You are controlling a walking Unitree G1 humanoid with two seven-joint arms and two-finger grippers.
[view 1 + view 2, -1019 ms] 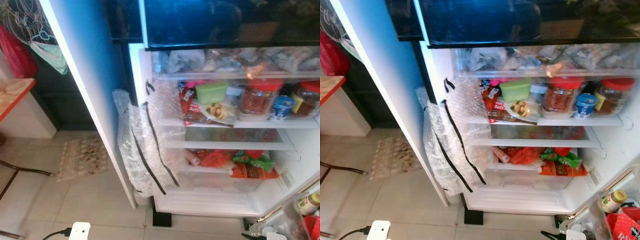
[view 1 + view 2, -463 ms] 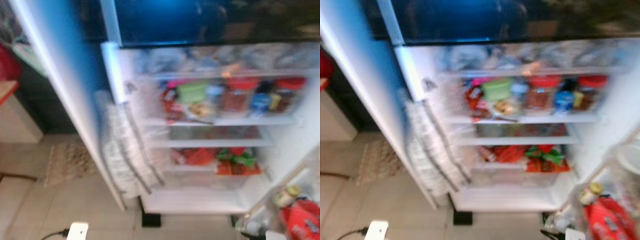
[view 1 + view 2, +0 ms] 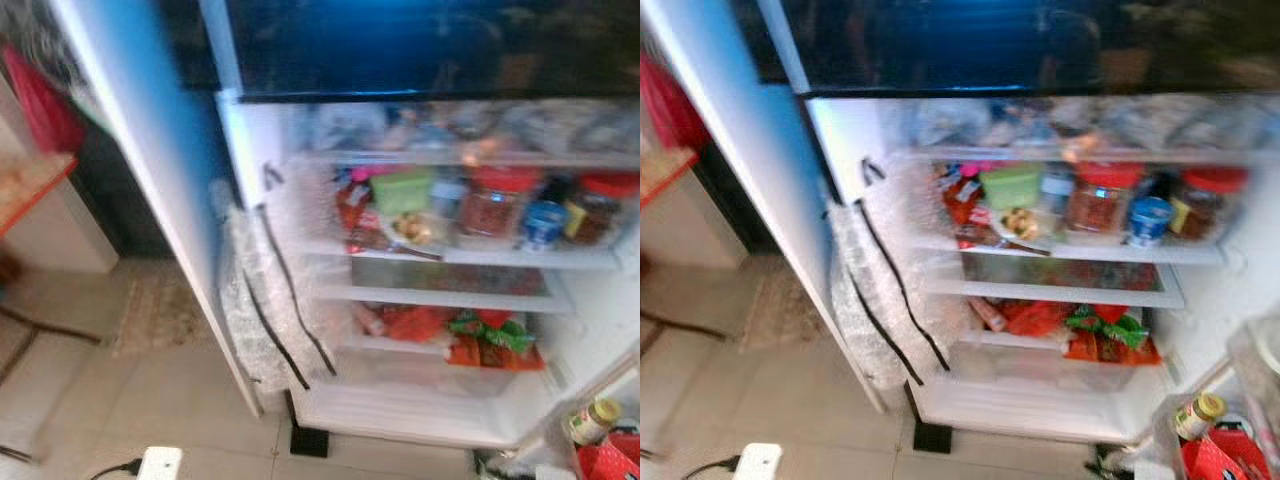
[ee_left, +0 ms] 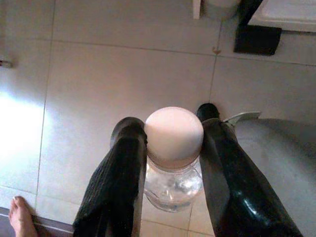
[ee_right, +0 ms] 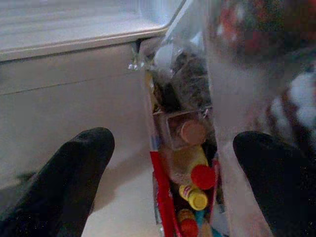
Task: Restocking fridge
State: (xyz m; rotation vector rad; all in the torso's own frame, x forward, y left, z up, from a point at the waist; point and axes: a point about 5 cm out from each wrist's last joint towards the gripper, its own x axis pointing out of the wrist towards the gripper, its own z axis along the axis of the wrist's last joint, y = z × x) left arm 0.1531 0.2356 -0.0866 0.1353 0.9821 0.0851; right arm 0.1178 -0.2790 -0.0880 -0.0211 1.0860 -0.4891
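- Fridge (image 3: 440, 330) stands open before the robot, white inside, with a dark glossy upper panel and its door (image 3: 150, 170) swung out on the robot's right.
- Upper shelf (image 3: 460, 255) carries, from its left edge, red packets, a green lidded tub (image 3: 402, 190), two clear jars with red lids (image 3: 497, 200) and a small blue-and-white cup (image 3: 543, 222) between the jars.
- Lower shelf (image 3: 440, 345) holds crumpled red, orange and green snack packets (image 3: 480, 335); the shelf between the two looks bare apart from a dark strip.
- Bubble wrap (image 3: 265, 310), clear and pimpled with black tape strips, hangs along the fridge's left wall and reaches down toward the floor.
- Door rack (image 3: 1230, 430) at the fridge's lower right corner holds a yellow-capped bottle (image 3: 1195, 415) and a red packet.
- Left claw (image 4: 170, 143) is clenched on a clear jar (image 4: 173, 173) with a rounded pale lid, its ribbed black fingers pressing either side of the neck, above pale floor tiles (image 4: 123, 74); a bare foot of a person (image 4: 20, 217) shows at the tile edge.
- Right claw (image 5: 173, 177) is released, its fingers (image 5: 74, 173) wide apart, facing the clear door rack packed with small bottles with red and yellow caps, just beside the fridge's white lower edge.
- White box with a black cable (image 3: 158, 462) is part of the robot's own arm.
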